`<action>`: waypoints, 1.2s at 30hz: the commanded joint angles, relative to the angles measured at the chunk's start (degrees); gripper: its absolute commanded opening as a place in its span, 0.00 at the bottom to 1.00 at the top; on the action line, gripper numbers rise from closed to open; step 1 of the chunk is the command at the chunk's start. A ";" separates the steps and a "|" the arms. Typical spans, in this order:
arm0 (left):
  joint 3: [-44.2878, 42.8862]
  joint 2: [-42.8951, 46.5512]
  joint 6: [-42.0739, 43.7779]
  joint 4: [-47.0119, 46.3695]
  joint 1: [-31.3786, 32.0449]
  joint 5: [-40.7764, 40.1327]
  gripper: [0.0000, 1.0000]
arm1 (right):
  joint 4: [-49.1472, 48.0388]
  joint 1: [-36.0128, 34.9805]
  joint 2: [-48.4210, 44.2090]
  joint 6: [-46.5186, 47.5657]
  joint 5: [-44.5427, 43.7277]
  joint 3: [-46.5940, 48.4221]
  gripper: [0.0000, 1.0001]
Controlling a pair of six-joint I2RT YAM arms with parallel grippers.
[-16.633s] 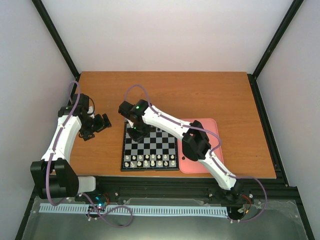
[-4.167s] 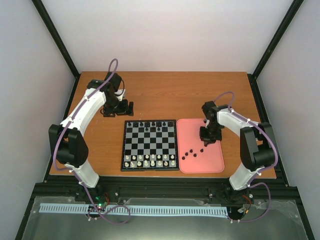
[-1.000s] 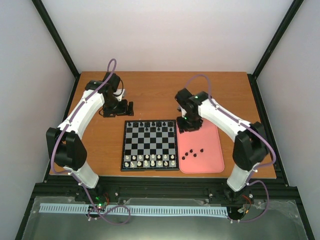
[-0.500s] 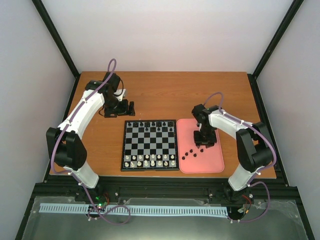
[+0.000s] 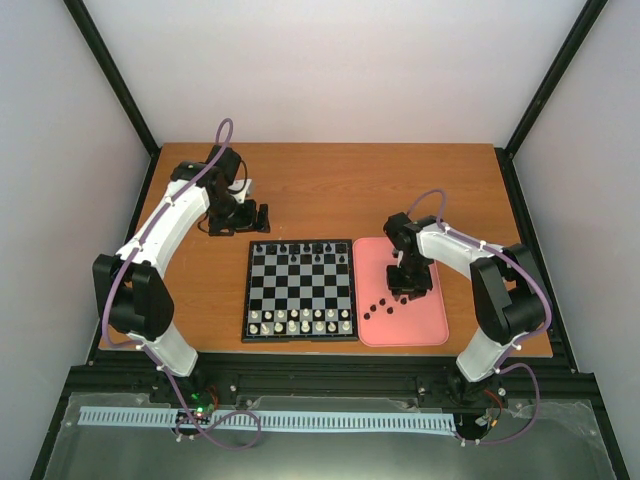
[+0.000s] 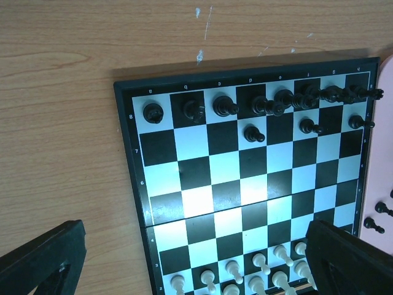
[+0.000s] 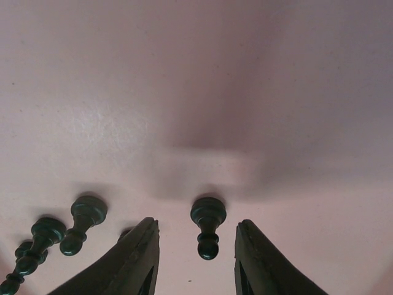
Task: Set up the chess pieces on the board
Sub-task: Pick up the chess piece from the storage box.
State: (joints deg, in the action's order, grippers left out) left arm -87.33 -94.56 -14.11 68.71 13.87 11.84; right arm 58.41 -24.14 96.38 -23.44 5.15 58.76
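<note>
Right gripper: narrow gap; straddles a standing black pawn on the pink tray, untouched
Left gripper: spread wide; near the board's far-left corner

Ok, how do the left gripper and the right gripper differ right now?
The left gripper hangs over bare table beyond the board's far left corner; the right gripper is low over the pink tray. The left gripper's jaws are wide with nothing between them; the right gripper's are narrower, straddling a black pawn without touching it. Both are open.
</note>
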 commanded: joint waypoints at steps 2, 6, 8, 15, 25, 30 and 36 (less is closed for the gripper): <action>-0.18 -0.53 0.58 -0.68 -0.33 0.44 1.00 | -0.53 0.06 -0.04 -0.63 0.22 -0.87 0.32; 0.02 -0.45 0.57 -0.77 -0.33 0.50 1.00 | -0.69 0.10 -0.28 -0.82 0.13 -1.43 0.26; 0.12 -0.36 0.57 -0.77 -0.33 0.46 1.00 | -0.79 0.06 -0.32 -0.93 0.04 -1.54 0.24; 0.08 -0.23 0.57 -0.64 -0.33 0.43 1.00 | -1.10 0.06 -0.35 -0.99 0.12 -1.41 0.16; 0.14 0.74 0.60 -0.41 -0.33 0.01 1.00 | 1.18 -0.13 -1.11 -0.83 -1.21 2.12 0.07; 0.74 1.54 0.49 -0.50 -0.33 0.06 1.00 | 5.13 -1.56 -1.82 -1.20 -1.44 8.85 0.06; 0.76 1.77 0.49 -0.59 -0.33 0.21 1.00 | 9.42 -7.57 3.64 -1.12 -1.40 22.62 0.06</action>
State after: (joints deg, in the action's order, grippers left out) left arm -86.26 -94.61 -14.11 68.53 13.87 11.86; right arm 64.55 -27.62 96.84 -24.08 4.43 73.41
